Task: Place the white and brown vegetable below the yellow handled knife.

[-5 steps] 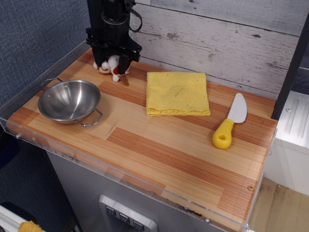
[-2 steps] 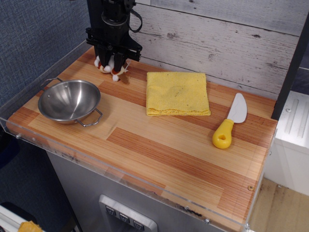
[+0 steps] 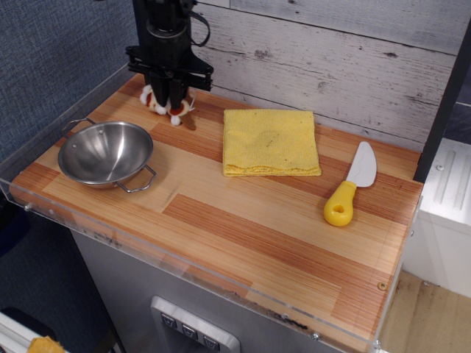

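The white and brown vegetable (image 3: 175, 107) is at the back left of the wooden table, held between the fingers of my black gripper (image 3: 168, 94). Its white lumps and tan-brown stem stick out below and to the right of the fingers, and it still rests on the wood. The gripper is shut on it. The yellow handled knife (image 3: 348, 188) lies far to the right, yellow handle toward the front, white blade pointing to the back wall.
A steel bowl with two handles (image 3: 106, 153) stands front left, just below the gripper. A folded yellow cloth (image 3: 270, 142) lies in the middle at the back. The table's front edge has a clear plastic lip (image 3: 221, 283). A wooden plank wall stands behind.
The gripper has closed on the vegetable. The vegetable has tilted between the fingers.
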You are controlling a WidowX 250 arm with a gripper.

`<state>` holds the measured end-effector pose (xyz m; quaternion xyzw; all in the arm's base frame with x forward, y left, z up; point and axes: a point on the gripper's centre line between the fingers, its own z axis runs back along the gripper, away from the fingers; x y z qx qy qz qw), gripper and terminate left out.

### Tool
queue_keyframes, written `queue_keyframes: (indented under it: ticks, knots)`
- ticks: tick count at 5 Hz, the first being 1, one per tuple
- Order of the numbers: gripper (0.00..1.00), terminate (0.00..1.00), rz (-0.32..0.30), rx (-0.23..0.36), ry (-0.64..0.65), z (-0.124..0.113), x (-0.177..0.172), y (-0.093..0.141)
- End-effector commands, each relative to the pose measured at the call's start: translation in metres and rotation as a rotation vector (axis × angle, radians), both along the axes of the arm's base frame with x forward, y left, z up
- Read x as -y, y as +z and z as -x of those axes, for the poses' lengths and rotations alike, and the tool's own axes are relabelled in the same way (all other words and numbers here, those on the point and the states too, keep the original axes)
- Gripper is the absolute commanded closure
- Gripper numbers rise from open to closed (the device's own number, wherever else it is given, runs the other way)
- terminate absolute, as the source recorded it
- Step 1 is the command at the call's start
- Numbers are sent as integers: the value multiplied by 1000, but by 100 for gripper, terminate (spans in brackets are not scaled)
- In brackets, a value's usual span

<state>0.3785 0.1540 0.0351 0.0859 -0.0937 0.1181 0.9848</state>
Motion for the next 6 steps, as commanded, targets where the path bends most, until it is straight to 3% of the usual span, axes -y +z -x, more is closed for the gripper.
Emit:
queue_keyframes:
  ticks: [1,4,6]
  knots:
    - [100,0,-5,137,20,1,1,62]
    - [100,0,20,254,-68,6,37,122]
    - [100,0,52,270,-260,29,101,129]
